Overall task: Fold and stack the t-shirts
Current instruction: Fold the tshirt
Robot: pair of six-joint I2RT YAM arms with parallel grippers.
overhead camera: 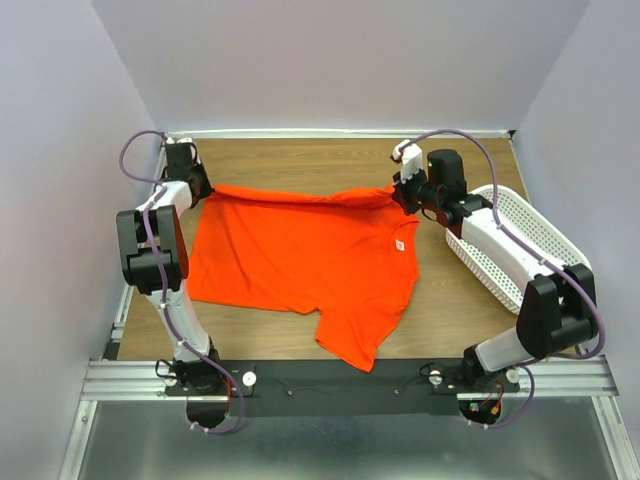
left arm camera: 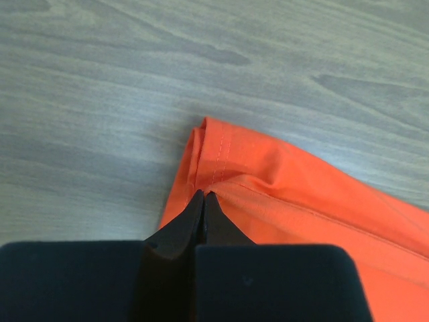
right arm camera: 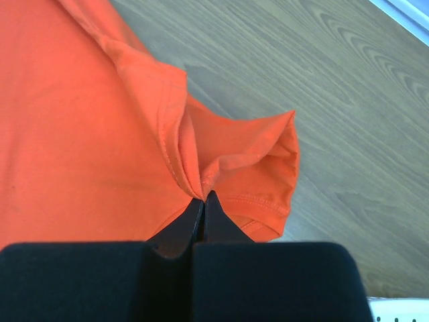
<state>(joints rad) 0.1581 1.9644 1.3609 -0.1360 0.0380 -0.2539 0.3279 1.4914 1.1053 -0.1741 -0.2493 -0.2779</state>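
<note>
Wooden table bears orange t-shirt; pale walls around.

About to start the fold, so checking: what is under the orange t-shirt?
Only the wooden table shows around the edges of the t-shirt, and the cloth lies fairly flat with no lump. Whatever is directly beneath is covered, so anything thin there cannot be ruled out.

The top external camera is fixed above and behind me and faces down on the whole counter. My wrist cameras look along the left end effector and right end effector at close range. All views share the t-shirt.
</note>
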